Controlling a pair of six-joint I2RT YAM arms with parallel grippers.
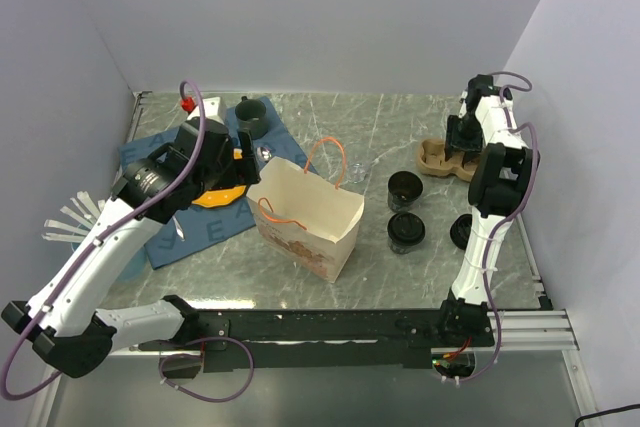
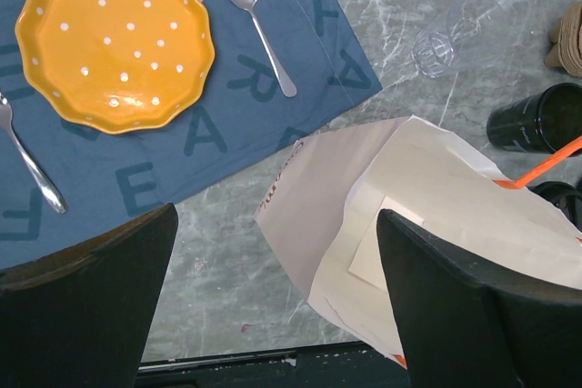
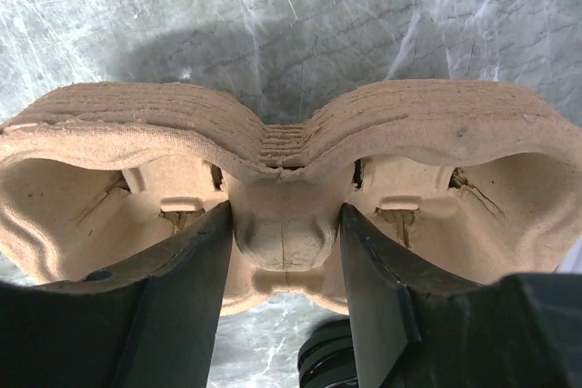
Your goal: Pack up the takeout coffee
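Right gripper (image 3: 285, 224): fingers press both sides of the centre post of the brown moulded-pulp two-cup tray (image 3: 427, 134); looks clamped.
Tray position: far right of table, wells lying either side of the jaws.
Dark disposable cups (image 1: 405, 190): between tray and cream paper bag (image 1: 305, 217).
Left gripper (image 2: 277, 215): wide apart, empty, beside bag.
Nearer arm: left.
Writing: A, E, F on blue cloth mat (image 2: 227, 134); bag print unreadable.

Soft, even light is given from above, nothing harsh. In the right wrist view the tabletop (image 3: 382, 24) is blown out top-left, and shadow is cast behind the tray (image 3: 291, 138).
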